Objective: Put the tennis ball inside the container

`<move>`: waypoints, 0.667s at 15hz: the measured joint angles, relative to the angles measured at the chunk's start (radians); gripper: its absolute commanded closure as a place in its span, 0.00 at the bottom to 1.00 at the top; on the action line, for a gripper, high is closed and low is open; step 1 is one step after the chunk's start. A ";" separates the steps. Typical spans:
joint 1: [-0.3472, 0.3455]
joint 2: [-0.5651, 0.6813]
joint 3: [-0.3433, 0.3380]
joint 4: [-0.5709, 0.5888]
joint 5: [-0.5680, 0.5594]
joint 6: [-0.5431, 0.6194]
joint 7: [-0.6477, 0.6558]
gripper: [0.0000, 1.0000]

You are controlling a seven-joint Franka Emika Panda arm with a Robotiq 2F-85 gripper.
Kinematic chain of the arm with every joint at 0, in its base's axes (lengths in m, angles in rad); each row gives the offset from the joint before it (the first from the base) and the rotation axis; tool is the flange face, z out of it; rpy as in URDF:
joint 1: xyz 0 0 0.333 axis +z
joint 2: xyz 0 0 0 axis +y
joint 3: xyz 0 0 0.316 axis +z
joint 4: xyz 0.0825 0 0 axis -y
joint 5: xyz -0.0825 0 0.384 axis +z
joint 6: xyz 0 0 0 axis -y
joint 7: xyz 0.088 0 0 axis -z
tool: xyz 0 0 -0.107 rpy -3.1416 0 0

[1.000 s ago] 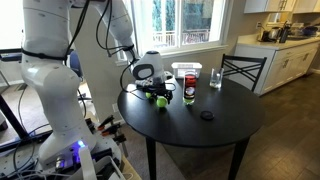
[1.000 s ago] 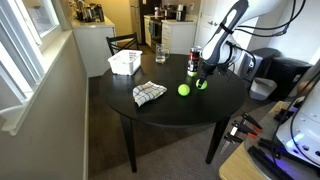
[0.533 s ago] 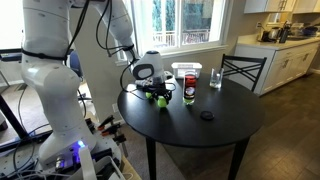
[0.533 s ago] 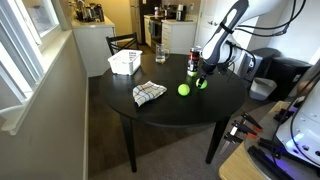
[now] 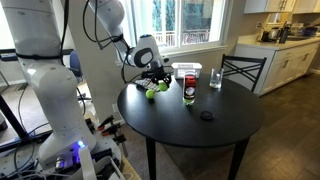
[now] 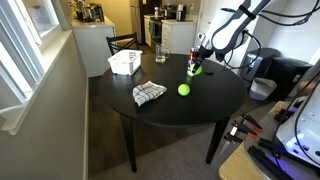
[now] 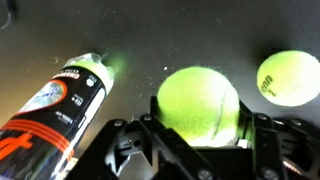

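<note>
My gripper [image 7: 198,118] is shut on a fuzzy yellow-green tennis ball [image 7: 198,98] and holds it above the black round table, in both exterior views [image 5: 160,80] [image 6: 198,68]. The held ball shows in both exterior views [image 5: 163,85] [image 6: 196,71]. A second, alike ball [image 7: 289,77] lies on the table beside it, also in both exterior views [image 5: 151,94] [image 6: 183,89]. The white container [image 5: 186,70] [image 6: 125,62] stands at the table's far side, apart from the gripper.
A dark can [image 7: 60,100] [image 5: 189,88] stands close by the gripper. A drinking glass [image 5: 215,78] [image 6: 160,52], a checked cloth [image 6: 149,93] and a small black object [image 5: 207,115] are on the table [image 5: 200,130]. A chair [image 5: 243,70] stands behind it.
My gripper has risen from the table surface with one tennis ball in it. The second ball and the can have stayed in place.
</note>
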 measured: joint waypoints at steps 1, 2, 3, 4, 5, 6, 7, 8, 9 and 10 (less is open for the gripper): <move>-0.007 -0.038 0.008 -0.010 -0.036 0.000 0.027 0.57; -0.006 -0.075 0.002 -0.018 -0.081 0.000 0.058 0.57; -0.005 -0.109 -0.009 -0.025 -0.134 0.000 0.095 0.57; -0.009 -0.140 -0.019 -0.030 -0.201 0.000 0.139 0.57; -0.022 -0.169 -0.024 -0.032 -0.272 0.000 0.189 0.57; -0.043 -0.197 -0.024 -0.032 -0.344 0.000 0.240 0.57; -0.065 -0.224 -0.023 -0.032 -0.403 0.000 0.286 0.57; -0.087 -0.252 -0.019 -0.033 -0.452 0.000 0.325 0.57; -0.108 -0.278 -0.015 -0.034 -0.488 -0.001 0.356 0.57; -0.128 -0.302 -0.009 -0.035 -0.518 -0.001 0.385 0.57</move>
